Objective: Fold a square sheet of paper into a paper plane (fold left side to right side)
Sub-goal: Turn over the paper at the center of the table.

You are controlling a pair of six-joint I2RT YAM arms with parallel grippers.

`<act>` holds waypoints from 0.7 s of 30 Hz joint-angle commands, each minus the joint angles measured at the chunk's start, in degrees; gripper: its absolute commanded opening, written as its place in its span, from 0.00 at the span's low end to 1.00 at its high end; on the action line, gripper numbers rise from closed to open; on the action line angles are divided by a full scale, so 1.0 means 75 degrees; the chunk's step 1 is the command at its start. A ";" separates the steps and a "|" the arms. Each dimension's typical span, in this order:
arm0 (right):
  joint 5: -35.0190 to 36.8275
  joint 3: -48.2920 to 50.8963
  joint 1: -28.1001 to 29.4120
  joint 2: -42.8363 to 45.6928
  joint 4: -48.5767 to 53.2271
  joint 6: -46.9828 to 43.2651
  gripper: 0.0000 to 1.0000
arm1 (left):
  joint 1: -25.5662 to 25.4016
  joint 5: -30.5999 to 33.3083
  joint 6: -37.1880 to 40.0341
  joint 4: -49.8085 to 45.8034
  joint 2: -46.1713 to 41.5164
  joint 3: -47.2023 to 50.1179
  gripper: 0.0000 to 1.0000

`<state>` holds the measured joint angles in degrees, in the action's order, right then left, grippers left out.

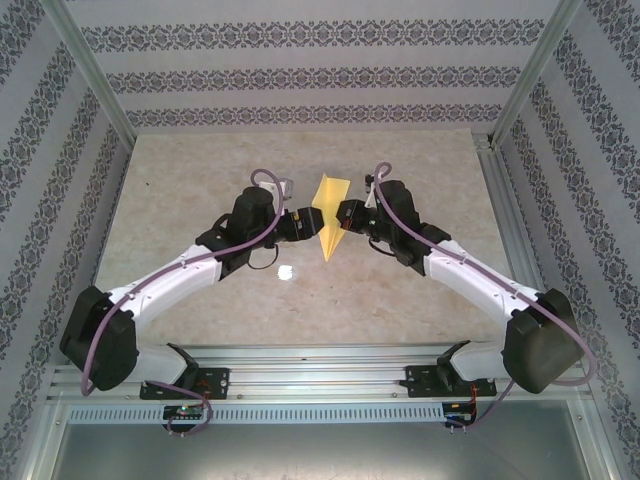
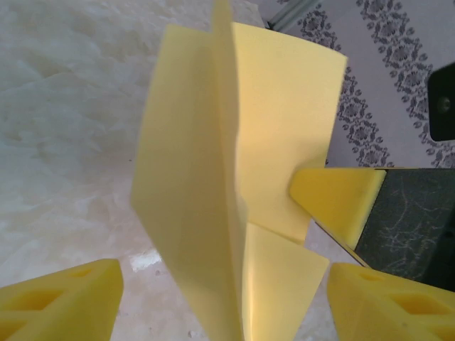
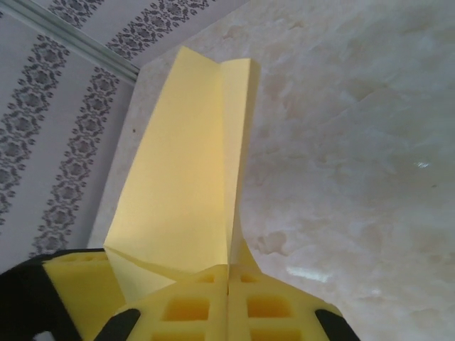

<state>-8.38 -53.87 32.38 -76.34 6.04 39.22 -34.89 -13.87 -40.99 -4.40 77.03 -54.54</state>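
At centre frame the paper plane (image 1: 330,212) is a creased dart; folding looks nearly complete. The right jaws clamp it; the left jaws stand wide.

The paper plane (image 1: 330,210) is being shown as thin, matt, creased yellow paper. Beneath the plane, the tabletop (image 1: 200,180) is being shown as smooth, faintly glossy, marbled; beyond the plane, matt patterned wallpaper (image 1: 300,60) is being seen.
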 commanded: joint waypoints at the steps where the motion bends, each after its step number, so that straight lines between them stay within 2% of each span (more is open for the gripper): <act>1: 0.1357 -0.0376 0.0148 0.0426 0.0929 -0.2699 0.00 | 0.0590 0.0119 0.0248 -0.1296 -0.1217 -0.0737 0.89; 4: 0.2112 -0.0039 0.0230 0.0803 0.0540 -0.4690 0.00 | 0.1413 -0.0456 -0.0019 -0.2625 -0.1514 -0.1482 0.95; 8: 0.3068 0.0456 0.0507 0.1257 -0.0200 -0.7187 0.00 | 0.1833 -0.1228 -0.0499 -0.3325 -0.1327 -0.2114 0.97; 13: 0.3959 0.1533 0.1241 0.1813 -0.1864 -0.9806 0.00 | 0.1874 -0.1832 -0.1051 -0.2928 -0.0944 -0.2181 1.00; 16: 0.4691 0.2140 0.1844 0.1861 -0.2867 -1.1354 0.00 | 0.1858 -0.2242 -0.1458 -0.2214 -0.0799 -0.1917 1.00; 21: 0.5663 0.2318 0.2502 0.1622 -0.3441 -1.2583 0.00 | 0.1580 -0.2459 -0.1784 -0.1511 -0.0564 -0.1476 1.00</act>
<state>26.41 -37.01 49.08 -63.81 -11.62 -42.92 -21.78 -29.17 -51.20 -21.28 72.34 -66.76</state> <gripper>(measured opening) 0.040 0.997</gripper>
